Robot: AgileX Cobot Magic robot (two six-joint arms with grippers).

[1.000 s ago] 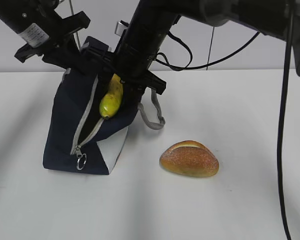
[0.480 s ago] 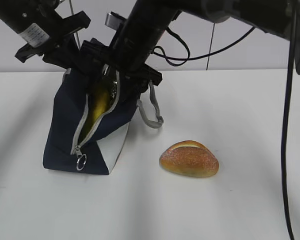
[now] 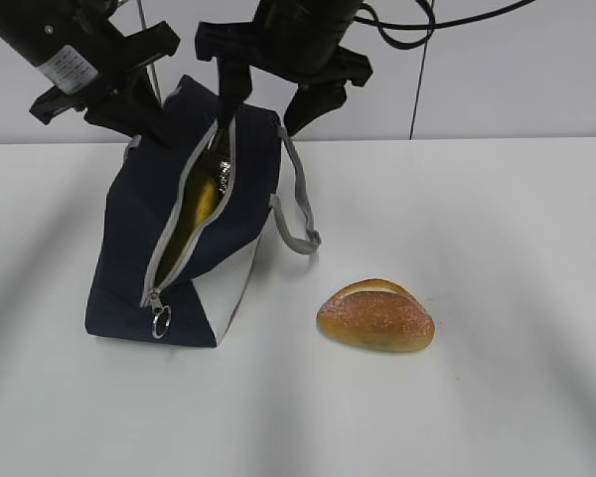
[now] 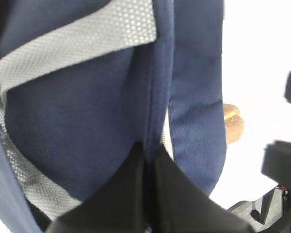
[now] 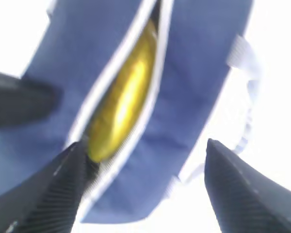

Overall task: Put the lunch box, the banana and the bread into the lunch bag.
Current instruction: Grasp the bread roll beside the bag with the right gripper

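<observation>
One banana (image 3: 201,204) lies inside my lunch bag (image 3: 129,248), upper left; one bread (image 3: 375,316) sits alone lower centre, open table (image 3: 517,248) around. My right gripper (image 3: 270,99) hangs spread, empty; left gripper (image 4: 148,194) pinches bag fabric.

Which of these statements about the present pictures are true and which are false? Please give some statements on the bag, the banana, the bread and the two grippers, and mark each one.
1. The banana lies inside the lunch bag, seen through the open zipper. True.
2. The bread is already in the bag. False: it rests on the table, to the right of the bag.
3. The right gripper is shut on the banana. False: its fingers stand apart above the bag and hold nothing.
4. The left gripper pinches the fabric of the bag. True.
5. The lunch box stands beside the bread. False: no lunch box shows in any view.
</observation>
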